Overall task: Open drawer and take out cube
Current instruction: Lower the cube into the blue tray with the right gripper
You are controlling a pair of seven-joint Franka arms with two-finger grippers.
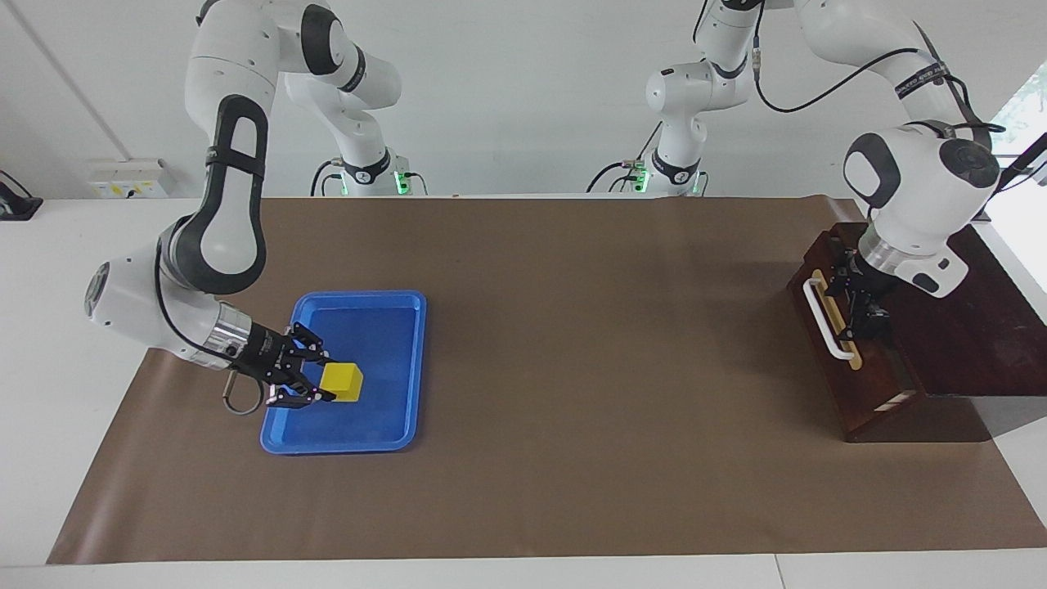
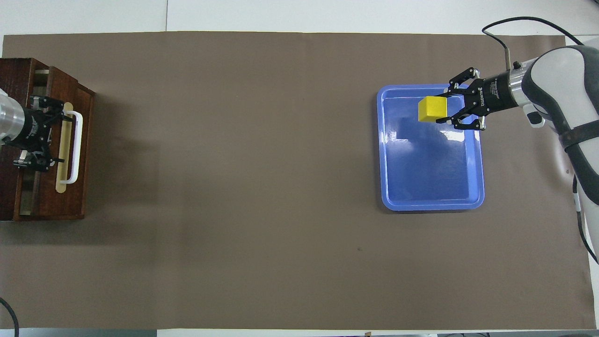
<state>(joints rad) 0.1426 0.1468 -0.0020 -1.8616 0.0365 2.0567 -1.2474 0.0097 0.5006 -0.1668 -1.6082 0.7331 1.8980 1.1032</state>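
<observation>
The yellow cube (image 1: 341, 381) (image 2: 433, 109) hangs low over the blue tray (image 1: 343, 446) (image 2: 430, 206), above the part of it farther from the robots. My right gripper (image 1: 330, 380) (image 2: 442, 109) is shut on the cube from the side. The dark wooden drawer (image 1: 828, 348) (image 2: 77, 196) is pushed almost fully into its box at the left arm's end of the table. Only a thin pale strip of its inside shows. My left gripper (image 1: 859, 307) (image 2: 56, 138) stands open at the top edge of the drawer front, close to the white handle (image 1: 822, 319) (image 2: 77, 147), holding nothing.
The dark wooden box (image 1: 973, 327) (image 2: 14, 75) sits at the edge of the brown mat (image 1: 572, 327) (image 2: 234, 187). Between the box and the tray lies a wide stretch of mat.
</observation>
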